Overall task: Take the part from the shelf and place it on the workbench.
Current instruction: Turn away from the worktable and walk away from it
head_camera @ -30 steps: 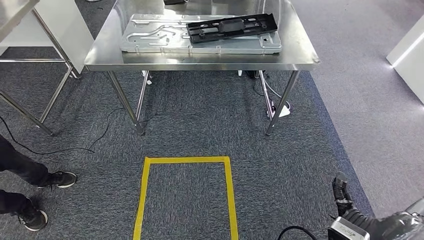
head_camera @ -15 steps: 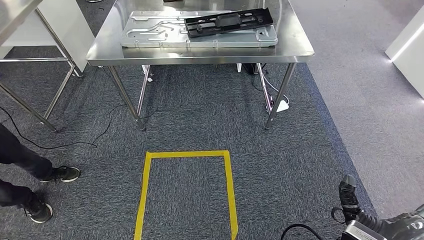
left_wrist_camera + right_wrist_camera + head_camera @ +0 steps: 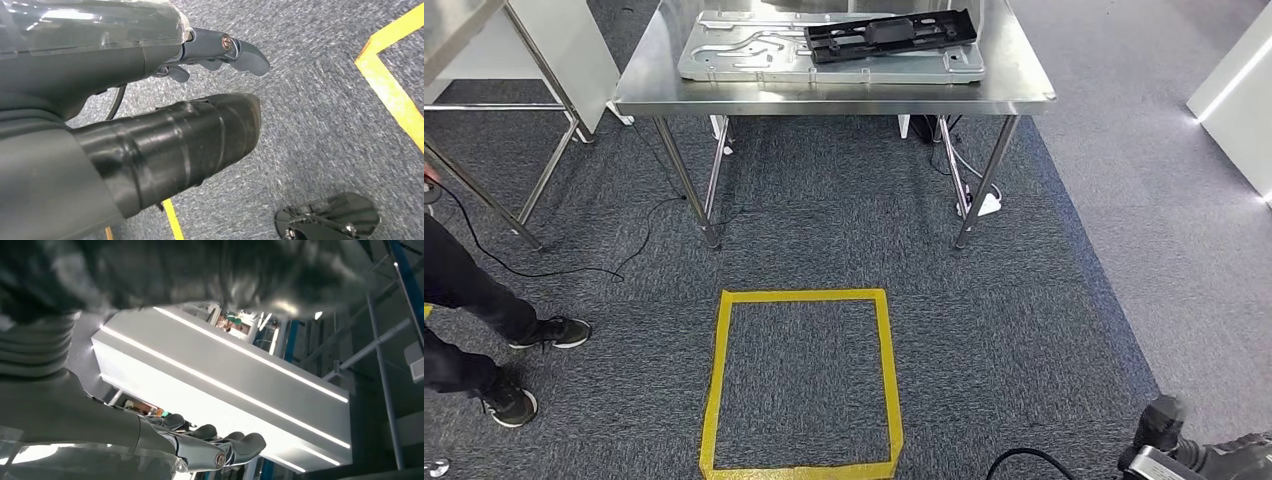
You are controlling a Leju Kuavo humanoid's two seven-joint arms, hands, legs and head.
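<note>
Head view looks down at carpet [image 3: 1024, 300]; left wrist view hangs close above it.

The robot's left hand [image 3: 200, 95], dark grey with a thick black thumb, hangs low with its fingers [image 3: 240, 50] extended and holding nothing. The right hand [image 3: 200, 445], glossy grey, also holds nothing, its fingers [image 3: 245, 442] loosely extended together.

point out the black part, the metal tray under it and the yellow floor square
black part [image 3: 889, 34], head view, middle of its body
metal tray [image 3: 744, 52], head view, bare left half
yellow floor square [image 3: 717, 380], head view, left tape strip
</note>
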